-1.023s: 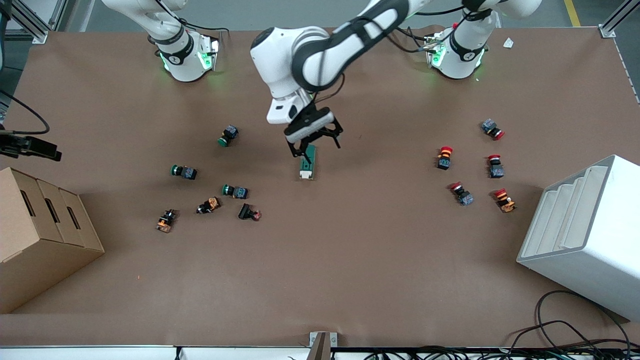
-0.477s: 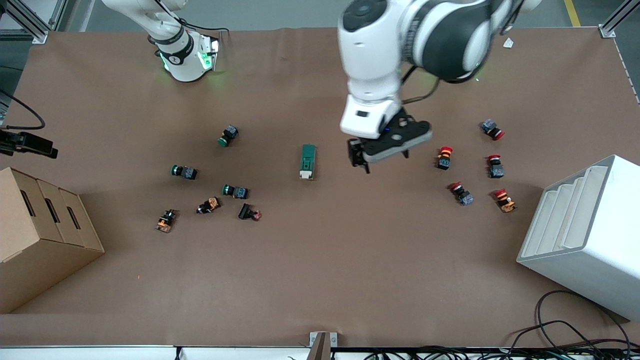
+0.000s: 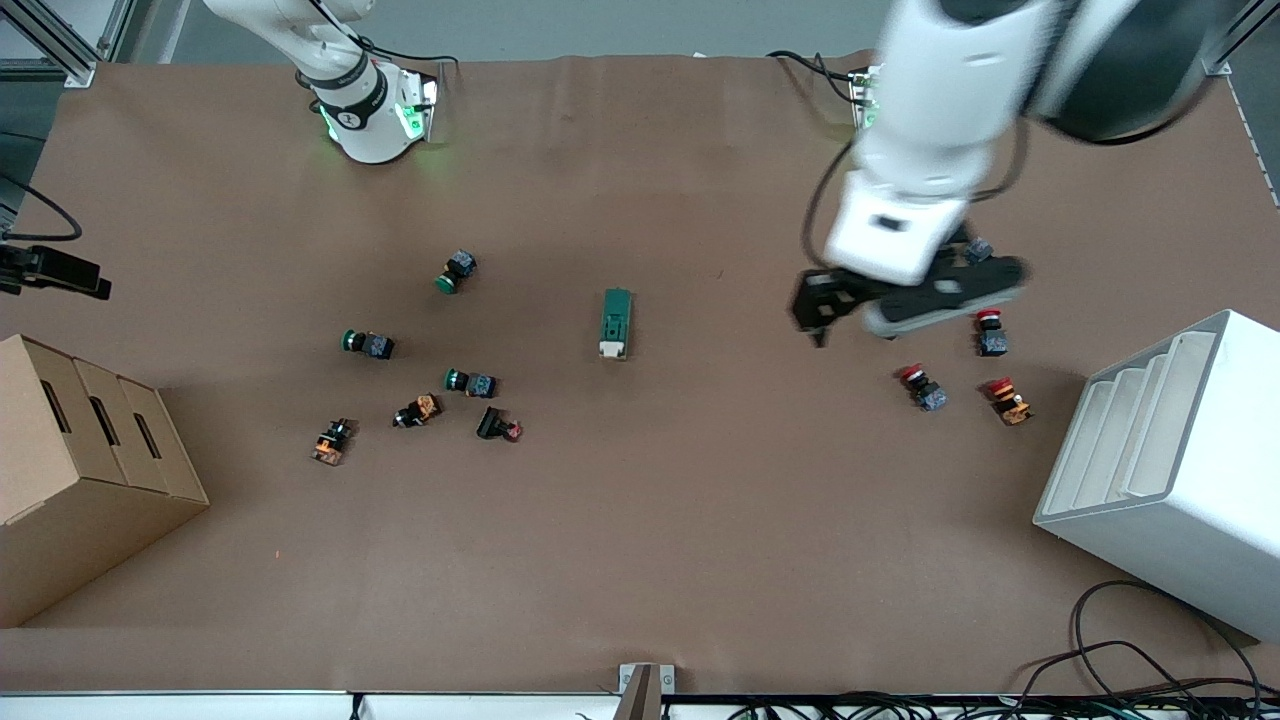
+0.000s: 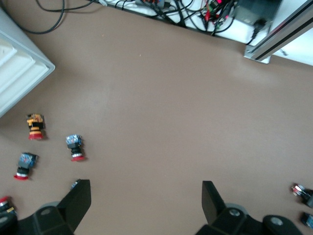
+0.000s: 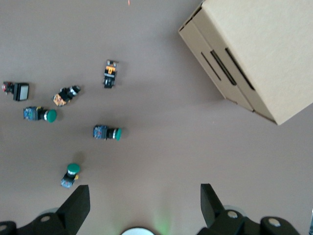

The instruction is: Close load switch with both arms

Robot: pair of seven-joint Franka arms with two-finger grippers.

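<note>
The load switch (image 3: 616, 323), a dark green block with a white end piece, lies alone at the middle of the table, and no gripper touches it. My left gripper (image 3: 860, 315) is open and empty, up in the air over the red push buttons (image 3: 922, 388) toward the left arm's end of the table. In the left wrist view its fingers (image 4: 78, 200) stand wide apart over bare table. My right gripper (image 5: 144, 191) is open and empty, over the right arm's end of the table. It shows at the left edge of the front view. The switch shows in neither wrist view.
Green push buttons (image 3: 366, 343) and other small parts lie toward the right arm's end, and also show in the right wrist view (image 5: 107, 132). A cardboard box (image 3: 80, 470) stands at that end, a white stepped bin (image 3: 1170, 470) at the left arm's end. Cables (image 3: 1130, 660) lie nearest the camera.
My left gripper has risen from above the load switch and swung toward the left arm's end of the table. The switch stays where it was.
</note>
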